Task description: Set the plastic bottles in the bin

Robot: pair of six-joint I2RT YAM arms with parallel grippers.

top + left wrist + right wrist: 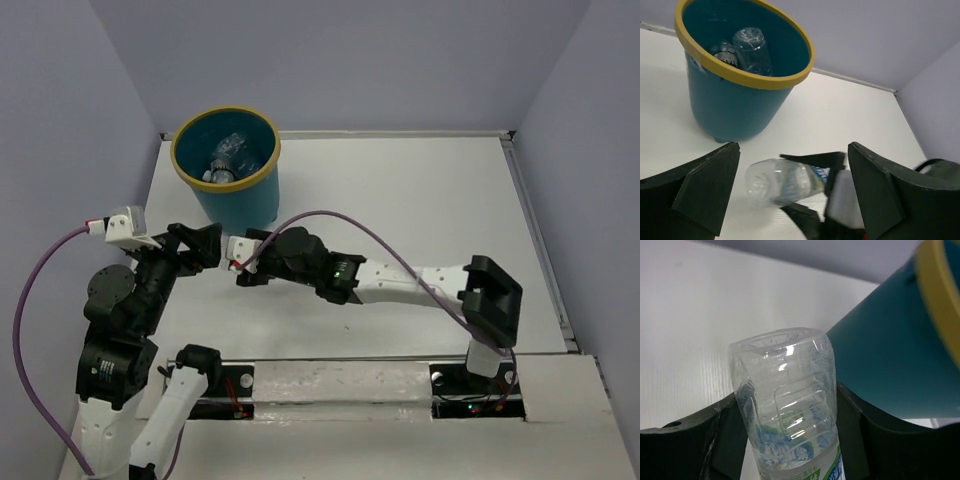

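White table (420,200). Teal bin (240,208), yellow rim, upright at the far left; 2 clear bottles (752,50) lie inside. Left end effector (208,244) spread wide, empty, near the bin's near side. Right end effector (787,440) pinching 1 labelled bottle (782,182), just in front of the left one, beside the bin.

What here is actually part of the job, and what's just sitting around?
Part of the job: the teal bin; the bottles already inside it; the clear bottle clamped in the right gripper; the open left gripper beside it.
Just there: the purple cables; the white table.
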